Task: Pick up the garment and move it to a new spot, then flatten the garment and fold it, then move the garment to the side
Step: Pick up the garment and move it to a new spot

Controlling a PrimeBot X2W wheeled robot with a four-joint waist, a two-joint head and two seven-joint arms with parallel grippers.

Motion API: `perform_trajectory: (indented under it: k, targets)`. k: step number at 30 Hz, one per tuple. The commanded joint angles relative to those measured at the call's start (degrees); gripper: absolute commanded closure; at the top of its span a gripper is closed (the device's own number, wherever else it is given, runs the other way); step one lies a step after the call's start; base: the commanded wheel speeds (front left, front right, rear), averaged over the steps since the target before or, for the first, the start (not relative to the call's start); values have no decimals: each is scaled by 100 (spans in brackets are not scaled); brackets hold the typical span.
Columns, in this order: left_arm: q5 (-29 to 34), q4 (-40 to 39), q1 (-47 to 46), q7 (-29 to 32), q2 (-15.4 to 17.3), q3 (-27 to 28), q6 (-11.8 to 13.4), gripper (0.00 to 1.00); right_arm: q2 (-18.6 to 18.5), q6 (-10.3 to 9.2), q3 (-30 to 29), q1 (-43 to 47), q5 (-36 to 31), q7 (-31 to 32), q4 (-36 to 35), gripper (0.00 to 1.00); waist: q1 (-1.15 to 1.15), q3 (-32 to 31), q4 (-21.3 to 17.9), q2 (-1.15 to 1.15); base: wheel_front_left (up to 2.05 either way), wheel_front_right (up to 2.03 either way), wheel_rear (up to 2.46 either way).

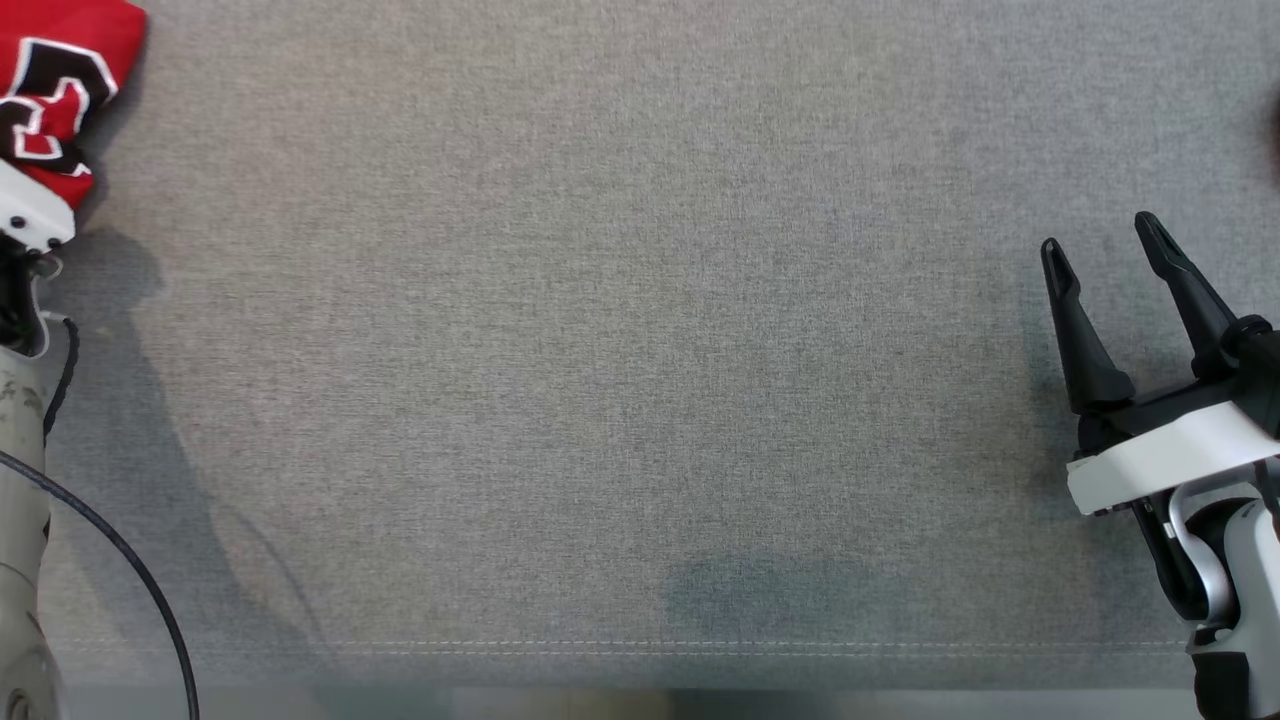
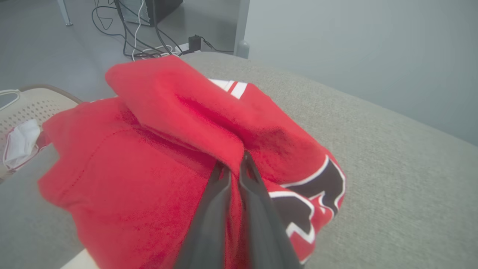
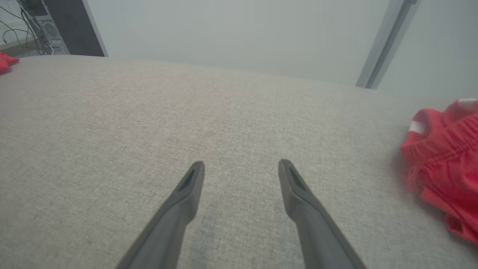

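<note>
Left gripper (image 2: 234, 164): clenching on a fold of the garment (image 2: 149, 149), its two dark fingers pressing together while red cloth is bunching over their tips.
Right gripper (image 1: 1100, 237): standing spread and gripping nothing, hovering at the lower right of the head view; its own wrist view is showing bare weave between the fingers (image 3: 181, 203).
Hem (image 1: 640, 648): running as a pale stitched line along the near edge of the table cover (image 1: 640, 350).
Garment: sitting crumpled at the far left of the grey cover, red with black-and-white lettering.
Head view against left wrist view: the head view is catching a corner of the garment at its top left, with the fingertips out of frame past its left edge — the left wrist view is showing the pinch itself.
Second red cloth (image 3: 444, 168): lying rumpled on the cover at the right of the right wrist view, well apart from the right gripper.
Chair (image 2: 37, 104): standing beyond the garment, beige and perforated, with a white cloth (image 2: 22, 144) lying on it.
Cables (image 2: 145, 41): trailing over the floor past the table.
Computer tower (image 3: 48, 26): standing farthest back — by the wall.
</note>
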Motion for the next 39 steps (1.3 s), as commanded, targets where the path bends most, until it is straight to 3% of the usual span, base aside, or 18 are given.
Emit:
perform_trajectory:
  k: [1, 9, 15, 21, 27, 31, 33, 39]
  targets:
    - [72, -186, -133, -86, 316, -3, -77, 100, -21, 24, 106, 18, 39, -105, -93, 0, 0, -105, 52, 0, 0, 0, 0]
    - [287, -684, -248, -448, -2, -495, -537, 100, 87, 24, 142, 32, 78, -218, 153, 0, 0, -510, 115, 0, 0, 0, 0]
    - [417, -1380, -406, -335, -399, -1089, -679, 100, 183, 24, 140, 104, 110, -320, 345, 0, 0, -848, 52, 0, 0, 0, 0]
    - [121, -2588, -374, 177, -790, -1751, -701, 100, 335, 24, 127, 196, 136, -437, 560, 0, 0, -1170, -83, 0, 0, 0, 0]
    - [-408, -4073, 9, 792, -919, -2208, -703, 100, 426, 24, 101, 258, 186, -537, 764, 0, 0, -1401, -227, 0, 0, 0, 0]
    - [-507, -4645, 286, 1050, -950, -2333, -687, 100, 458, 24, 81, 277, 198, -571, 841, 0, 0, -1458, -283, 0, 0, 0, 0]
    - [-519, -4949, 634, 1225, -898, -2374, -559, 100, 480, 24, 85, 266, 217, -601, 910, 0, 0, -1493, -351, 0, 0, 0, 0]
    - [-575, -4935, 1505, 1194, -882, -2444, -404, 100, 487, 24, 64, 248, 257, -654, 1031, 0, 0, -1516, -435, 0, 0, 0, 0]
